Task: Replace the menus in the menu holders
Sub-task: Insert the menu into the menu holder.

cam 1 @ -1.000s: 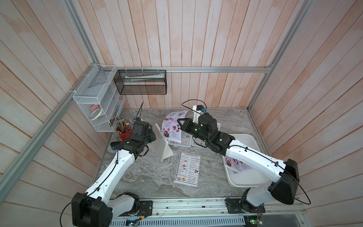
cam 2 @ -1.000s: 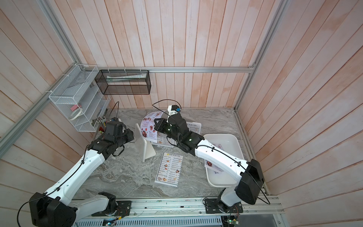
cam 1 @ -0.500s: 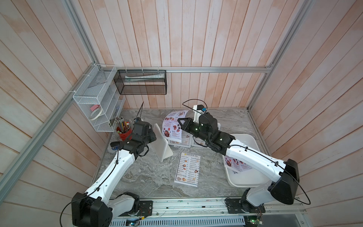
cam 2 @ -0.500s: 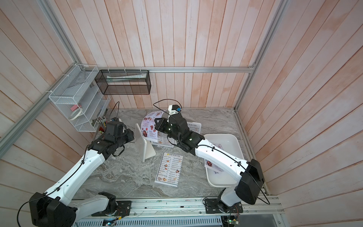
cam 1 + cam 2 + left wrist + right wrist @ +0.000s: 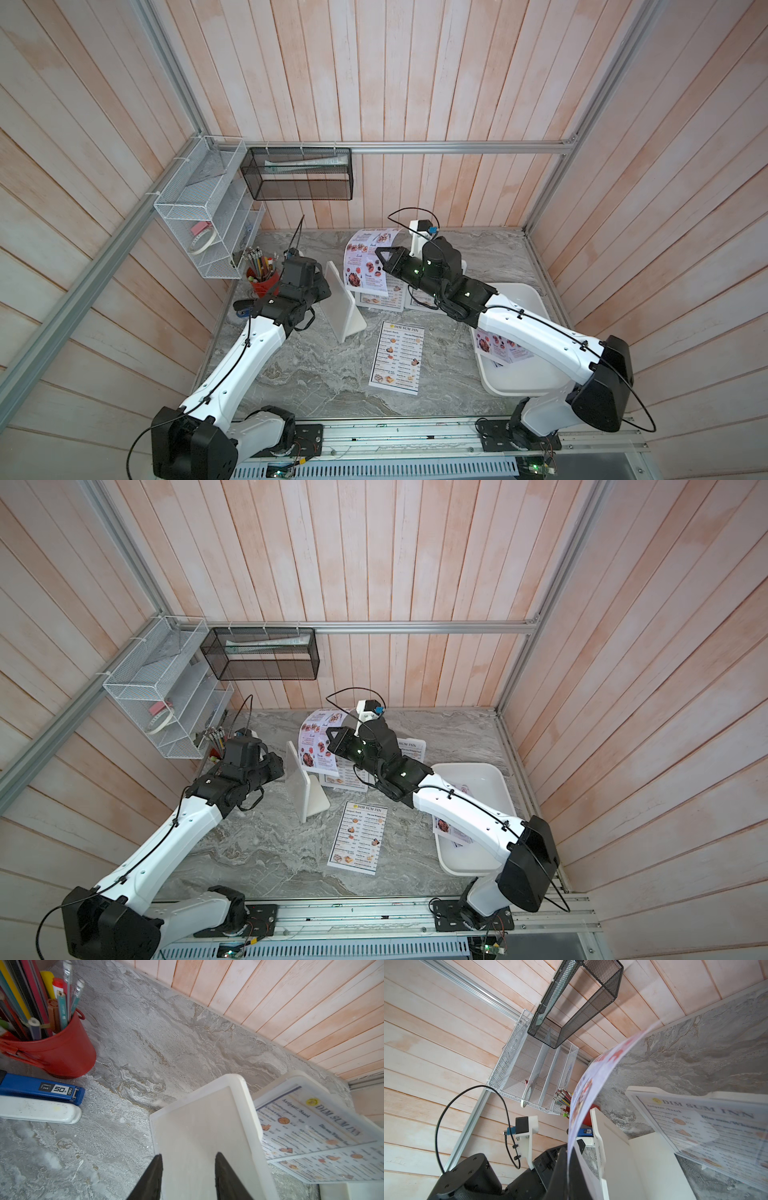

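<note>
Paper lies nearest: a loose DIM SUM INN menu (image 5: 397, 357), flat and face up on the grey marbled desk (image 5: 316, 374). To its right sits a shallow white tray (image 5: 523, 299), with lilac menus (image 5: 505, 349) lying in it under the right arm. Further back, an empty menu holder (image 5: 343, 303) stands on the desk just left of the loose sheet's top. The left fingers (image 5: 153, 1178) reach it from the left. In the left wrist view they stand partly apart with the holder's blank face filling the gap, and whether they press on it I cannot tell. Just beside that holder, the right fingers (image 5: 560, 1169) are closed on one edge of a lilac SPECIAL MENU sheet (image 5: 365, 259), which hangs in the air and curls upward and away. Behind and below the sheet, two filled holders stand side by side, each with a DIM SUM INN menu inside. One filled holder (image 5: 382, 299) is partly covered by the raised sheet, and its neighbour (image 5: 411, 750) is mostly behind the right arm. At the left rear are a red pencil cup (image 5: 262, 281) and a blue stapler (image 5: 41, 1088). On the walls hang a white mesh rack (image 5: 199, 224) and a black mesh basket (image 5: 299, 183)
</note>
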You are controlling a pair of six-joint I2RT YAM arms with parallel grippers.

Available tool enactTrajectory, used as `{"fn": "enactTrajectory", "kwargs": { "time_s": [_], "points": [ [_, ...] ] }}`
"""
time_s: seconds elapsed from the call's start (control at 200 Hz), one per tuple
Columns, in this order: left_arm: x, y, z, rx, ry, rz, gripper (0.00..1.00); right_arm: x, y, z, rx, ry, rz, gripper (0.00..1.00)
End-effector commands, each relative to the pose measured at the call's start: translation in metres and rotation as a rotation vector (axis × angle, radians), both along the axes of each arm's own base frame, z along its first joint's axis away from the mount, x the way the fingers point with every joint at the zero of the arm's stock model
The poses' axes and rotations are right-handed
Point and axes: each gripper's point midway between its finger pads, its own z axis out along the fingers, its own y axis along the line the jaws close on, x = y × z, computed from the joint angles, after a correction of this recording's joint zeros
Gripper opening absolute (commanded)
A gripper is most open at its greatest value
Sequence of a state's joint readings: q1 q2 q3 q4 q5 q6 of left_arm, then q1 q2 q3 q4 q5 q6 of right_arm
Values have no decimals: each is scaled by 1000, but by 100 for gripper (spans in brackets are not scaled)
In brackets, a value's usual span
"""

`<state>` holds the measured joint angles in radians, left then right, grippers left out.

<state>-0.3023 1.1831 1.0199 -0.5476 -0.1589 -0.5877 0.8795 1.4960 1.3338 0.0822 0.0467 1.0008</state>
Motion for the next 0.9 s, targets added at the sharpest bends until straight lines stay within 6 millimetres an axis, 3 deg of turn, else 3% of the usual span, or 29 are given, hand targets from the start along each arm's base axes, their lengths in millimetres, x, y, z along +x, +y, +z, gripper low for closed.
{"fn": "enactTrajectory", "kwargs": {
  "time_s": [0.0,0.575,0.895],
  "points": [
    [-1,1,11,7,-20,5,44,4,1,0,13,-1,-1,0],
    [-1,3,10,15,-19,8,44,5,4,-14,-2,26,12,0],
    [0,-1,9,2,-15,-5,44,9,-1,-2,3,1,-13,0]
  ]
}}
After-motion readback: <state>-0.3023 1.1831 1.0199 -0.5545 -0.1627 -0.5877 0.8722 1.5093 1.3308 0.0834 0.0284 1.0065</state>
